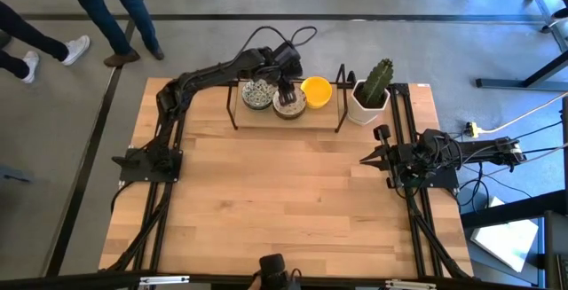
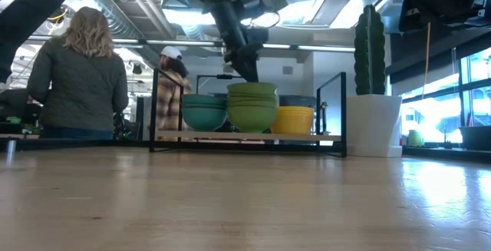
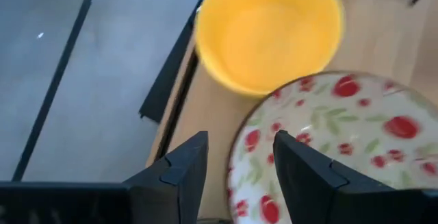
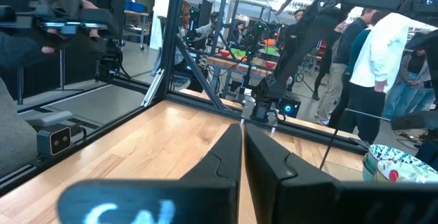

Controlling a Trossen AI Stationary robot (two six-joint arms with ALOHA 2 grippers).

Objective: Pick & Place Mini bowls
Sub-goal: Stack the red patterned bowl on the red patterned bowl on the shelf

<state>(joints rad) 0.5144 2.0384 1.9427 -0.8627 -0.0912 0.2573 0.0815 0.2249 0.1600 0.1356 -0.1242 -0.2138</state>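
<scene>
The low black-framed rack (image 1: 288, 117) at the far edge of the table (image 1: 284, 210) is the thing to watch. Three stacks of mini bowls sit on it in a row: a green-blue patterned stack (image 1: 256, 95) at one end, a red-speckled stack (image 1: 289, 104) in the middle, and a yellow bowl (image 1: 317, 91) at the end nearest the cactus pot (image 1: 371, 95), which stands just beside the rack.

The left gripper (image 3: 236, 166) hangs right over the middle stack, its fingers parted a little and above the rim of the top red-speckled bowl (image 3: 328, 148); they do not look clamped on it. From the table's level the stacks show green and teal undersides.

The right gripper (image 4: 243, 148) waits well away from the rack, near the table's right edge, its fingers pressed together and empty. People stand beyond the rack (image 2: 77, 74).
</scene>
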